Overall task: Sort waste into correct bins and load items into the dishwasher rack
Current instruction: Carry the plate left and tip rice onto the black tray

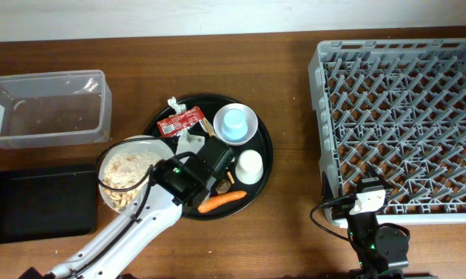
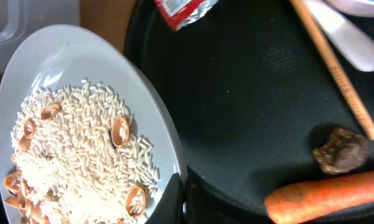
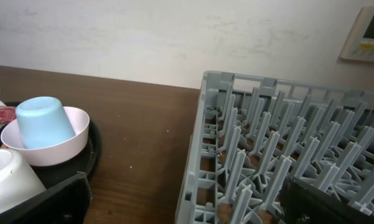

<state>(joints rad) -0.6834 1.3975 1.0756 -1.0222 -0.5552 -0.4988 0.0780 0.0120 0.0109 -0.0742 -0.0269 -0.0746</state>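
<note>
Though closed, left gripper (at plate rim)

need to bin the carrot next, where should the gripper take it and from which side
Grip the carrot across its middle, coming straight down. It lies flat by the round black tray's front rim, long axis roughly left to right, so close across its narrow width. A brown lump sits close behind it.

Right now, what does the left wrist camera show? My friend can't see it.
A white plate heaped with rice and brown scraps fills the left, its rim pinched by the left claw. Beside it on the black tray lie a carrot, a brown lump, a wooden fork and a red wrapper.
</note>
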